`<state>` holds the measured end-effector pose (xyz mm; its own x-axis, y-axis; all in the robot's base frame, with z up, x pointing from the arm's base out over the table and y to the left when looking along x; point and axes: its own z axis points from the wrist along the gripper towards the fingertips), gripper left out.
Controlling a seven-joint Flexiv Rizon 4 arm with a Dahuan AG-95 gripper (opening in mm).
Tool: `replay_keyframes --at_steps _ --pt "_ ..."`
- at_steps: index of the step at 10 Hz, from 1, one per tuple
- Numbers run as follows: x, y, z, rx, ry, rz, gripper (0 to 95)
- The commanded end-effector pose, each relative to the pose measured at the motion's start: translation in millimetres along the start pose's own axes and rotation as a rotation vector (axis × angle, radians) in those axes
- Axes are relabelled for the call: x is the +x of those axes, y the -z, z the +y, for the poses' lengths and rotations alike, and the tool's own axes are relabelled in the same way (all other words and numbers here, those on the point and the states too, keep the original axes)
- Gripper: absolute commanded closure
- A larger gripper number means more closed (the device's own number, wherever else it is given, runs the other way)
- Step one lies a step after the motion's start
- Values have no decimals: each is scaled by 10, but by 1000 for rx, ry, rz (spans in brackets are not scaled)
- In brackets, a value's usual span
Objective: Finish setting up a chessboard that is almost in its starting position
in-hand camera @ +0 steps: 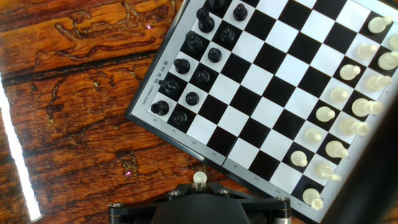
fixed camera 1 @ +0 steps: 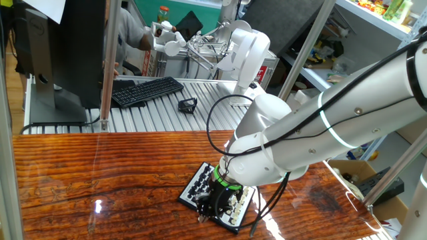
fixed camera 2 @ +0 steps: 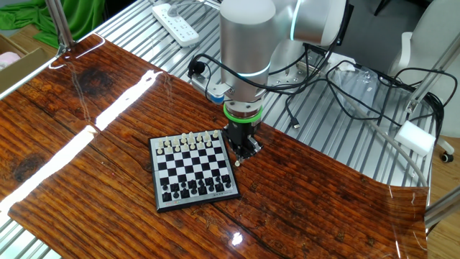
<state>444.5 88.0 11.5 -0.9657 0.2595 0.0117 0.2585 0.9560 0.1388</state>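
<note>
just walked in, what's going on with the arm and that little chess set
A single robot arm is working on a small chessboard that lies on a wooden table. Its gripper is beside one edge of the board, and the hand view shows a cream piece at the tip of the jaws, over the table just off the board's rim. The black pieces and cream pieces mostly stand in rows on opposite sides, so the setup looks nearly done.

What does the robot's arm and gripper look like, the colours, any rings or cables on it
The arm is built of thick, rounded silver-white segments with glowing light rings at the joints and a bright green band above the wrist. A black cable loops along it. The gripper is small, black and blocky with two short fingers.
</note>
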Motion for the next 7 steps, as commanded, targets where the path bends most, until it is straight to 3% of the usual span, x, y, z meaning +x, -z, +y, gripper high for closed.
replay_keyframes --at_steps 1,7 --pt "0 4 2 0 0 -3 950" --pt "15 27 21 8 -9 -2 950"
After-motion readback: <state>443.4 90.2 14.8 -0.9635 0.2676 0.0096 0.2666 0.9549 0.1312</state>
